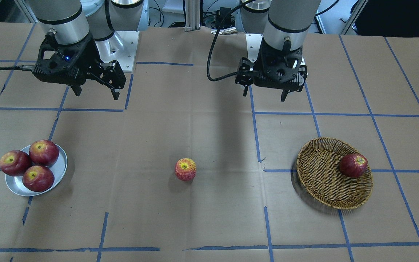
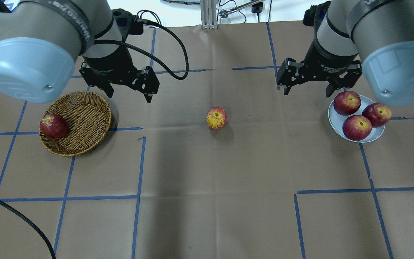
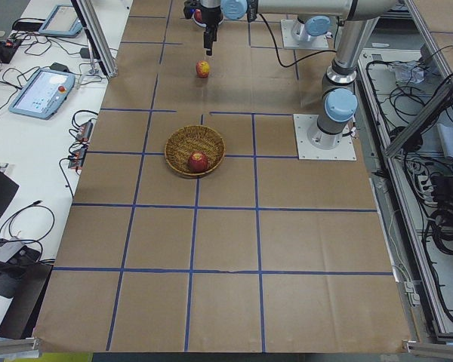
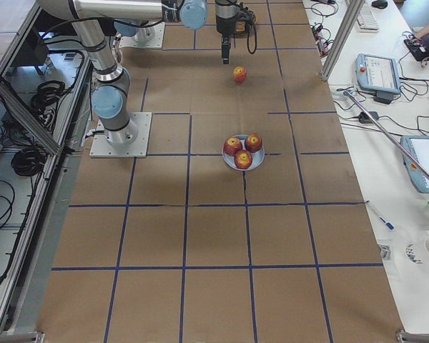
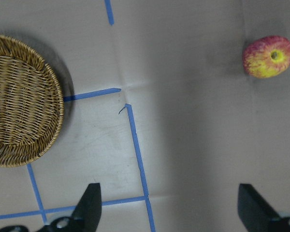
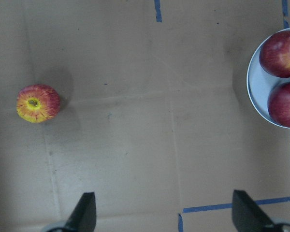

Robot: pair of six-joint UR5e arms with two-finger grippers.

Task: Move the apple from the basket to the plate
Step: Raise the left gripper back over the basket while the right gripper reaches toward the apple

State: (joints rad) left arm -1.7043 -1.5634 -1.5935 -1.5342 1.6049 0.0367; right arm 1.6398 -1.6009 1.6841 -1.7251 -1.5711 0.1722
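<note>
Your left gripper [image 2: 129, 95] hangs fingers-down by the basket [image 2: 84, 118], your right gripper [image 2: 308, 92] by the plate [image 2: 334, 118], both spread wide. The apple [image 2: 216, 117] sits on the table [image 2: 207, 172] between basket and plate.

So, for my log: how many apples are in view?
5. Three dark red apples on the plate, one dark red apple in the basket, the lighter apple on the table between. None hidden.

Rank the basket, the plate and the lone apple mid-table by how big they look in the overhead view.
1. basket, widest
2. plate, somewhat narrower
3. apple, by far smallest
All lie at similar depth, so nearness hardly skews this.
</note>
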